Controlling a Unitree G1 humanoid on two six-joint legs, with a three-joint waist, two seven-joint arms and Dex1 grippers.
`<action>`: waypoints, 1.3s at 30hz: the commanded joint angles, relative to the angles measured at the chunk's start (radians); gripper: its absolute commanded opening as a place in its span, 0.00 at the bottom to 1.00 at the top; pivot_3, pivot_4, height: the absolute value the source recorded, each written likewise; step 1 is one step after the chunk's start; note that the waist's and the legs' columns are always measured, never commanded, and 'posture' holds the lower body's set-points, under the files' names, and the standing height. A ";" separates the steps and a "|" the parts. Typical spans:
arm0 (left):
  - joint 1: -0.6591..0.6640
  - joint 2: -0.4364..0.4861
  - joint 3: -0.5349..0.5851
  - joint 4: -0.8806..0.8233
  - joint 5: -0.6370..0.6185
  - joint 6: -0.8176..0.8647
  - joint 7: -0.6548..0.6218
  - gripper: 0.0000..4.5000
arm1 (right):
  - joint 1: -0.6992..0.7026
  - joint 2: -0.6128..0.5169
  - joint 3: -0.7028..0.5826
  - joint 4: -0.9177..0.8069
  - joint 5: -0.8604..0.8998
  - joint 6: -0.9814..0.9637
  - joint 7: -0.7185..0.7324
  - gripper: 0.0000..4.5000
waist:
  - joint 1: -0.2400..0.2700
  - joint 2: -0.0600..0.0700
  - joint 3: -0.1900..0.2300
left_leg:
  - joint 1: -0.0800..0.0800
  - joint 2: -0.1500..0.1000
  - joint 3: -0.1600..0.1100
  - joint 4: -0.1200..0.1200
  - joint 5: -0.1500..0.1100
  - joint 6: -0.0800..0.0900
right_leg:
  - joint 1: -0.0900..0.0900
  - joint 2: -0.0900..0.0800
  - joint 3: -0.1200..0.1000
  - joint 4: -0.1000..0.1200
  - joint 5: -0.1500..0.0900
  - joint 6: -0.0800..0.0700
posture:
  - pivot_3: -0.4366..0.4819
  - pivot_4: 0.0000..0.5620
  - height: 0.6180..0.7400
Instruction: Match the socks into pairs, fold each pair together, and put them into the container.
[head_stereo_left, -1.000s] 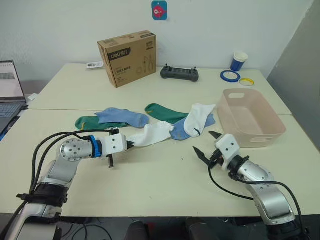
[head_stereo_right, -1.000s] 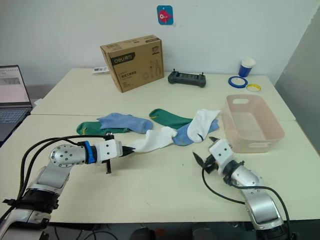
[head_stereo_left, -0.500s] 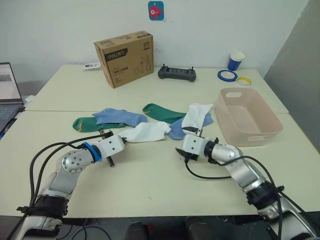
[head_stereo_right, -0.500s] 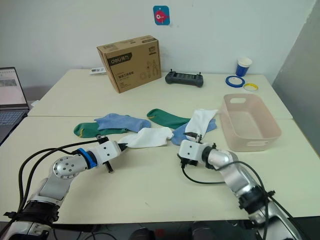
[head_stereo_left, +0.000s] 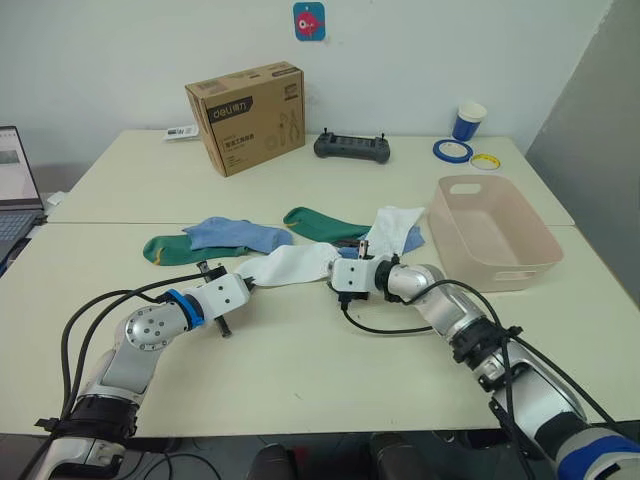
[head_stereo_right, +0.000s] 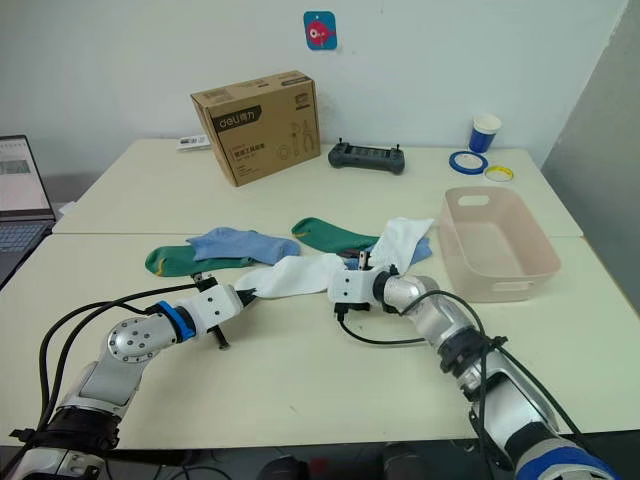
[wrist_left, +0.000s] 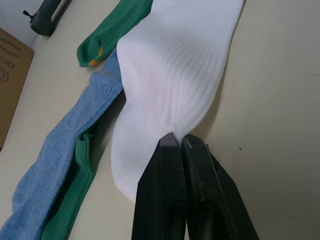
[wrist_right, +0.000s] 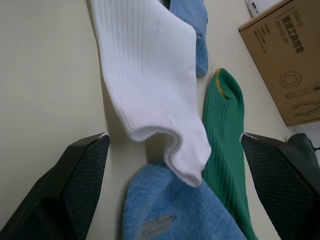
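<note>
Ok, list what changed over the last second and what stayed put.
The right tool swung from mid-table, just off the front-left corner of the pale pink plastic basin, leftward to the free end of the white ribbed sock, fingers spread around it. The left tool stays shut on that sock's other end. The other socks and the brown cardboard box lie unchanged.

six socks (head_stereo_left: 290, 266), one container (head_stereo_left: 495, 232)

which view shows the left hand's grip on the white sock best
The left wrist view: the left hand is shut, pinching the white sock. In the eye views the grip point is small and partly hidden.
</note>
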 joint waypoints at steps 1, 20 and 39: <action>-0.013 -0.001 0.006 -0.021 -0.018 -0.009 0.006 0.00 | -0.058 -0.006 0.025 0.057 -0.057 -0.080 -0.041 0.91 | -0.003 0.000 0.000 | 0.000 0.000 0.000 0.000 0.000 0.000 | 0.000 0.000 0.000 0.000 0.000 0.000 | 0.48 0.27 1.00; -0.090 0.004 0.011 0.047 -0.061 -0.061 -0.045 0.00 | 0.019 -0.139 -0.039 -0.144 -0.001 -0.216 0.064 0.01 | -0.002 0.001 0.000 | -0.001 0.000 -0.001 -0.001 0.000 0.000 | 0.000 0.000 -0.001 0.000 0.000 -0.001 | 0.48 0.27 1.00; 0.214 -0.007 -0.138 -0.398 -0.156 0.125 -0.233 0.00 | 0.768 -0.421 -0.258 -0.965 0.134 0.108 0.222 0.01 | -0.003 0.000 0.001 | 0.001 -0.002 0.000 0.000 0.000 0.000 | 0.002 -0.003 0.001 -0.001 -0.007 0.003 | 0.48 0.27 1.00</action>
